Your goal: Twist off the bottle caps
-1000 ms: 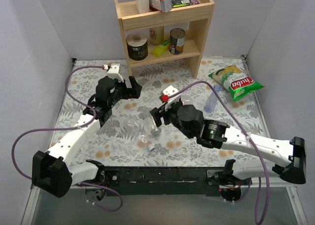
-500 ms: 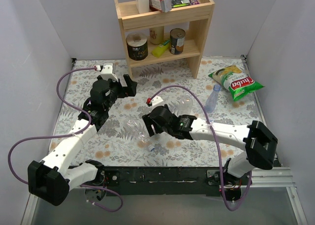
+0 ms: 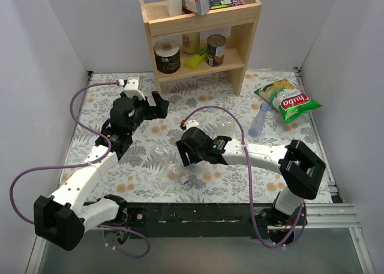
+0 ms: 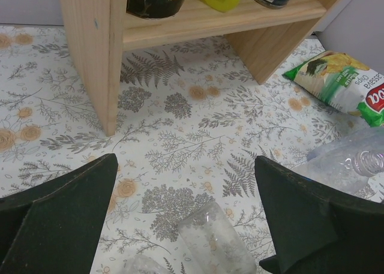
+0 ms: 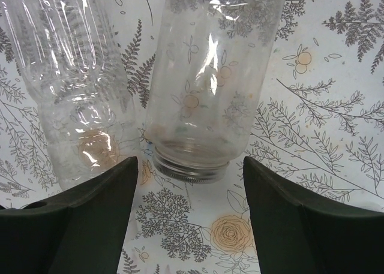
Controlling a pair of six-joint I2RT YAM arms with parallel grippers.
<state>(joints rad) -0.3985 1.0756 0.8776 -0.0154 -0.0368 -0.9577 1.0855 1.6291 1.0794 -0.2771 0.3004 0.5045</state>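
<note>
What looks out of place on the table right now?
The clear bottles lie on their sides on the mat; the blue-tinted bottle lies apart, beside the chip bag. Nothing looks spilled.

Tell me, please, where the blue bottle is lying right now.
In the top view the blue bottle lies on the right side of the table, just left of the chip bag.

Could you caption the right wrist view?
Open right gripper aimed at a wide-mouthed bottle lying beside a crinkled bottle.
</note>
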